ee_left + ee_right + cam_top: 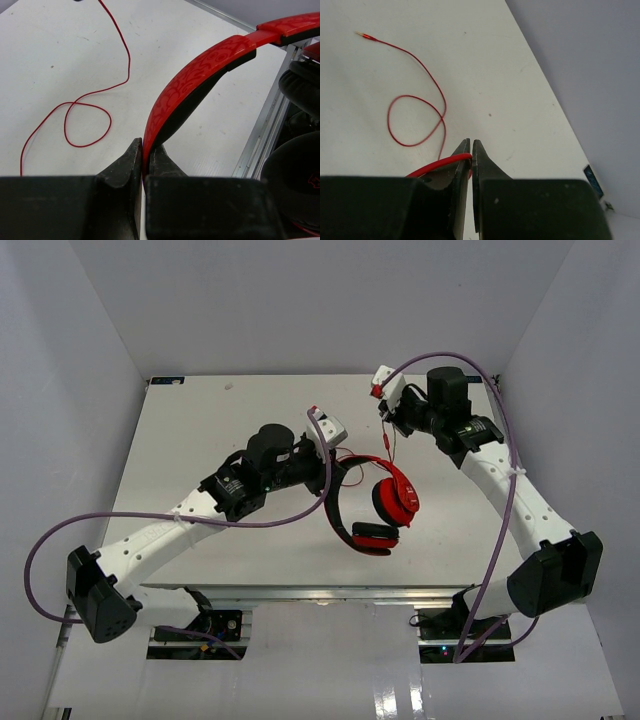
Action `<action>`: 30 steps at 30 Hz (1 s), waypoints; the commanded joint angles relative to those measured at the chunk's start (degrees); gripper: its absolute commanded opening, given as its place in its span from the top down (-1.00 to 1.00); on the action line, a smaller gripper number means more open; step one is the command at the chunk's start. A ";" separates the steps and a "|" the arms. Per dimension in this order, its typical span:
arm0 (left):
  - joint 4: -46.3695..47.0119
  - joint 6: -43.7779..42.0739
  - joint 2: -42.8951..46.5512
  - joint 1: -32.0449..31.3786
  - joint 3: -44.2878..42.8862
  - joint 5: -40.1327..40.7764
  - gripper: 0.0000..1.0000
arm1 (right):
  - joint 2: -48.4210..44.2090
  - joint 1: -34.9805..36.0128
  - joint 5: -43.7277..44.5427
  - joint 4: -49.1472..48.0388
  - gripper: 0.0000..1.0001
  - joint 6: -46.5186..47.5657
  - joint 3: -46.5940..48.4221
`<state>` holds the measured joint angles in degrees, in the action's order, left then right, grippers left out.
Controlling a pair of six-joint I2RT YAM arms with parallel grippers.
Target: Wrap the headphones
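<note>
We are gripping the headphones [396,492] by the headband [200,70] in the left claw [145,146], which is clamped tight, near the middle of the worktop [200,420]. The right claw [471,144] is pinching the thin cable [442,160], its jaws all but touching. We are judging this the start of winding. Next we are needing to carry the cable around the band, taking up the slack loop. The band is showing glossy patterned red plastic over black padding. The ear cups [375,536] are looking round and cushioned, and the cable is lying limp and wiry.
</note>
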<state>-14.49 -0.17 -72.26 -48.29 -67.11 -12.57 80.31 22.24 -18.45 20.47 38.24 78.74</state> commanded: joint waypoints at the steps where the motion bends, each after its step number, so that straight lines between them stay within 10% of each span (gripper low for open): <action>1: 5.15 4.57 4.00 -0.84 -2.26 -2.20 1.00 | -0.51 -3.11 -13.76 -2.03 0.85 -6.14 -2.52; 14: 4.61 15.58 -0.28 -0.84 -15.20 8.11 1.00 | 3.01 -3.96 -51.85 -22.44 0.58 -34.40 -10.54; 30: -3.12 22.79 -2.65 -0.75 -29.10 20.78 1.00 | 6.58 1.52 -54.21 -64.83 0.14 -60.94 -27.04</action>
<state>-18.65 18.10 -75.96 -48.86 -91.67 2.45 87.17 22.42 -70.32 -31.62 -17.25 54.86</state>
